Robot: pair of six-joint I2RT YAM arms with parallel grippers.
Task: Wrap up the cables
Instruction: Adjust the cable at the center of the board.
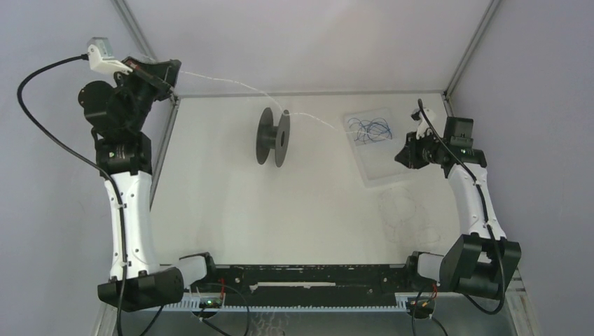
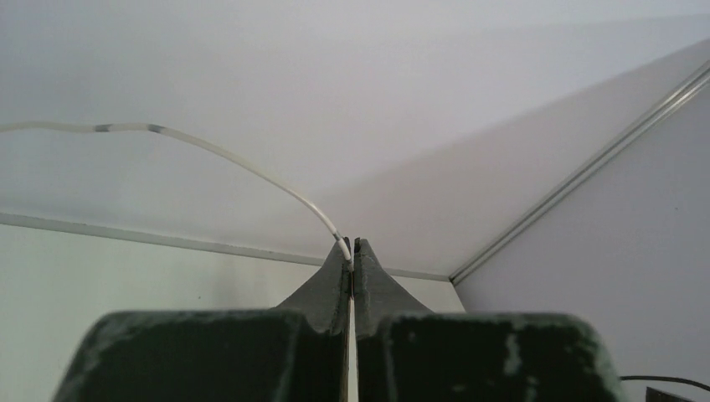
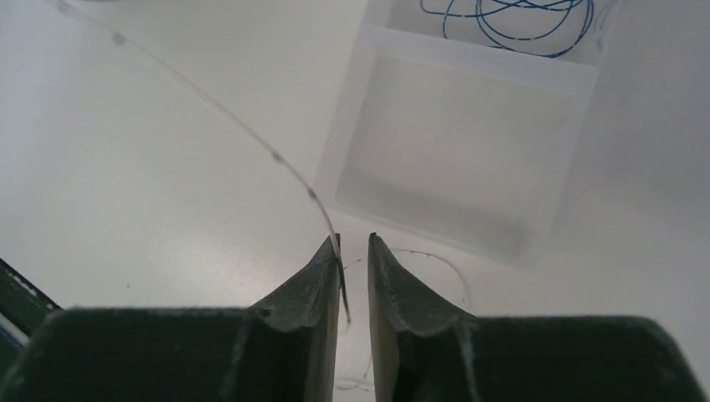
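The whitish cable (image 1: 231, 82) runs from my left gripper (image 1: 171, 85) down to the black spool (image 1: 273, 136), which stands on its edge at the table's middle back. It then runs on right (image 1: 322, 120) toward my right gripper (image 1: 401, 157). My left gripper (image 2: 353, 244) is raised high at the back left corner and is shut on the cable (image 2: 251, 172). My right gripper (image 3: 353, 241) is slightly open. The cable (image 3: 276, 156) passes between its jaws, resting on the left finger's inner face. Loose loops of cable (image 1: 403, 211) lie on the table below the right gripper.
A clear shallow tray (image 1: 382, 171) lies at the back right, also in the right wrist view (image 3: 469, 142). A tangle of thin blue wire (image 1: 371, 129) lies in its far part (image 3: 511, 17). Enclosure walls and metal frame posts (image 1: 466, 49) stand close behind both arms.
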